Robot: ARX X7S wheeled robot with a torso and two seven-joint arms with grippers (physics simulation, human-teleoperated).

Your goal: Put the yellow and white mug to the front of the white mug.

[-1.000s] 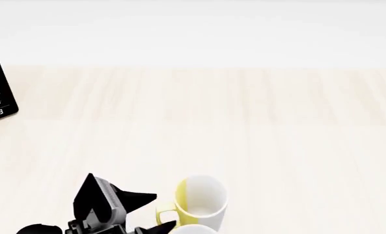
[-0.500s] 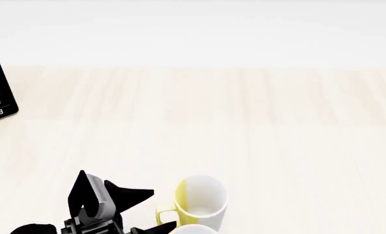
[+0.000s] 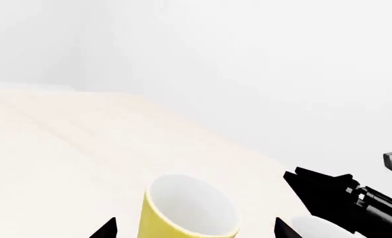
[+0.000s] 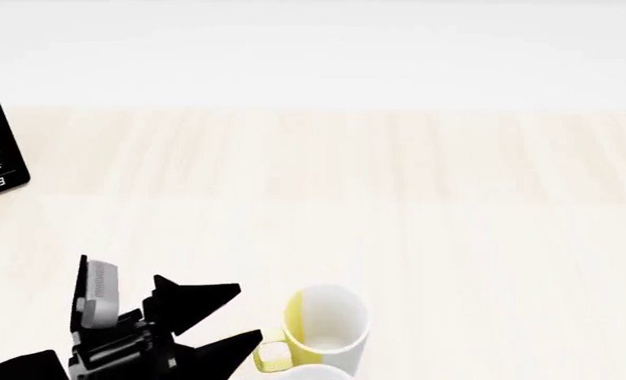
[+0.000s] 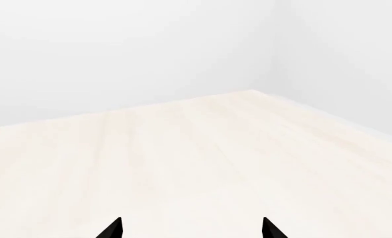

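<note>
Yellow and white mug (image 4: pixel 325 329): upright, bottom centre of head view, handle toward the left gripper.
White mug (image 4: pixel 315 373): rim sliver at bottom edge.
Left gripper (image 4: pixel 228 317): jaws apart, beside handle, empty.
Right gripper (image 5: pixel 190 229): jaws apart, over bare table (image 5: pixel 202 148).

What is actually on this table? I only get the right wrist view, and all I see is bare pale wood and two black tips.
Observer: The head view shows a yellow and white mug standing upright close to the robot.
Operator: Is anything holding it?
Observer: No. The left gripper is beside the mug's handle side with its jaws open, and the left wrist view shows the mug just ahead of it.
Operator: Is that the only cup?
Observer: No. The rim of a white mug peeks in at the head view's bottom edge, right next to the first mug.
</note>
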